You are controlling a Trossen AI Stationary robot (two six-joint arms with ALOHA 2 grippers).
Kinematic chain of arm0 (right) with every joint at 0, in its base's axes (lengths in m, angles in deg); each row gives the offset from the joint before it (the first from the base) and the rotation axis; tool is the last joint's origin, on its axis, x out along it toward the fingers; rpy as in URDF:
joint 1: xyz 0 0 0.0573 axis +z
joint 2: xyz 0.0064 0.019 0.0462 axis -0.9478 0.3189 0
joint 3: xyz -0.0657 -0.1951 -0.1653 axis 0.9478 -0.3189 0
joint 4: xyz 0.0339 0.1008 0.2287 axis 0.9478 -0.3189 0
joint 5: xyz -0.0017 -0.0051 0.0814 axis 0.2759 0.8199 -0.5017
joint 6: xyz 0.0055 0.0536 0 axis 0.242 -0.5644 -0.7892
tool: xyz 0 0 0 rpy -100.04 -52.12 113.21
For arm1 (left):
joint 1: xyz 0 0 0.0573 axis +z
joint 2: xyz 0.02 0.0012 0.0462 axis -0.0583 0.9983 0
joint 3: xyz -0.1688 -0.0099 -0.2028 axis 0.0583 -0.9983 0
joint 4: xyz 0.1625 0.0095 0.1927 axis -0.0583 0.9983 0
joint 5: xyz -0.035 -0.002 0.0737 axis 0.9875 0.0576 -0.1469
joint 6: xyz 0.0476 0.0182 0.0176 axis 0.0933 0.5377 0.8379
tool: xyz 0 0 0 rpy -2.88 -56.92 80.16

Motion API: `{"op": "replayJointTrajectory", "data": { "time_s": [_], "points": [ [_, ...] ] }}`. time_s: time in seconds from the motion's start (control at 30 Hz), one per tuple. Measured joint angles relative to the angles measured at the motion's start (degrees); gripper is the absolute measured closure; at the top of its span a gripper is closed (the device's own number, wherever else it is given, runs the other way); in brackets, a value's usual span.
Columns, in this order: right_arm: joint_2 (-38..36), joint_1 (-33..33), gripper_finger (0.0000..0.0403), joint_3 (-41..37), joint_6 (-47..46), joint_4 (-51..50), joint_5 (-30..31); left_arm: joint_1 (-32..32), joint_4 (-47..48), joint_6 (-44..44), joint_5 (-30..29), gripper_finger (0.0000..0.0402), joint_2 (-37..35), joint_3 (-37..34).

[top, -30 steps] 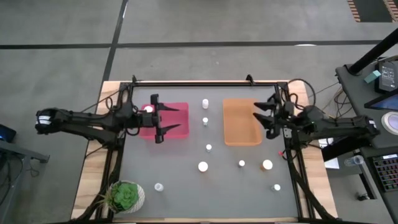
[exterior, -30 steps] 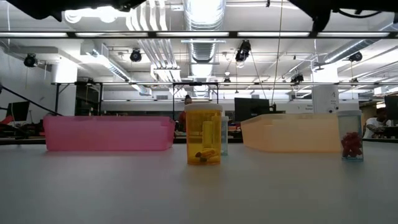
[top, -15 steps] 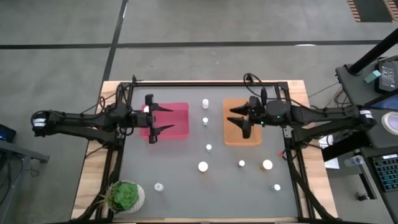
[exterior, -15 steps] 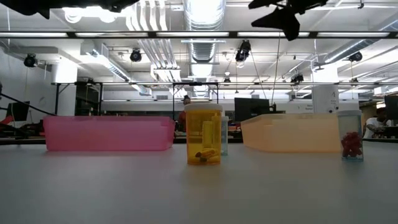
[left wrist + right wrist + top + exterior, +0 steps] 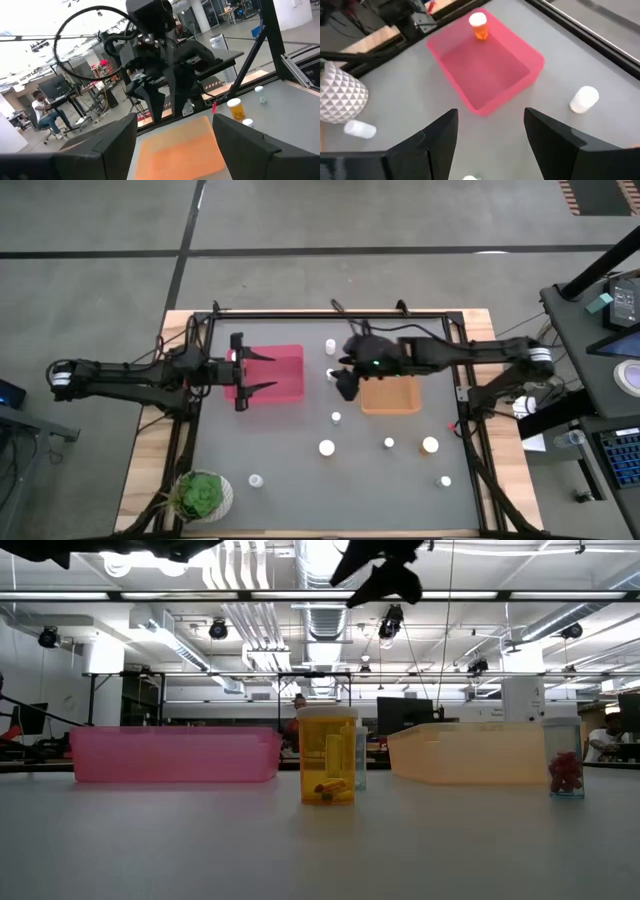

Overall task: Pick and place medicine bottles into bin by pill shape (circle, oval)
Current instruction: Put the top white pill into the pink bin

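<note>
Right arm reaches out between the two bins, empty-handed

The right end effector (image 5: 345,375), fingers spread and holding nothing, hangs just off the orange bin's (image 5: 392,395) edge on the side facing the pink bin (image 5: 285,375). A white-capped bottle (image 5: 330,375) stands right beside it in the gap between the bins, and another (image 5: 336,417) sits just nearer the table's front. The right arm is clearly the closer one. The left end effector (image 5: 240,372), also spread and empty, waits over the pink bin's outer end, where one orange bottle (image 5: 479,26) stands inside. Half a second ago the right end effector was above the orange bin; the left has barely shifted.
</note>
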Motion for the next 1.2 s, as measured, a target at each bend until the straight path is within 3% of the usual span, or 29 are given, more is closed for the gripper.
{"op": "replayJointTrajectory", "data": {
  "time_s": [0.5,0.9,1.2],
  "points": [
    [23.0,-7.4,0.0184,30.1,1.7,-33.1,-0.2,0.0,0.3,0.0,0.0,0.0157,-0.8,0.1],
    [35.3,-17.1,0.0184,41.9,7.3,-36.3,-0.5,0.0,0.3,0.0,0.0,0.0157,-1.6,0.1],
    [40.4,-21.7,0.0184,43.4,9.1,-37.4,-0.6,0.0,2.0,0.0,-1.1,0.0157,-2.9,0.1]
  ]
}}
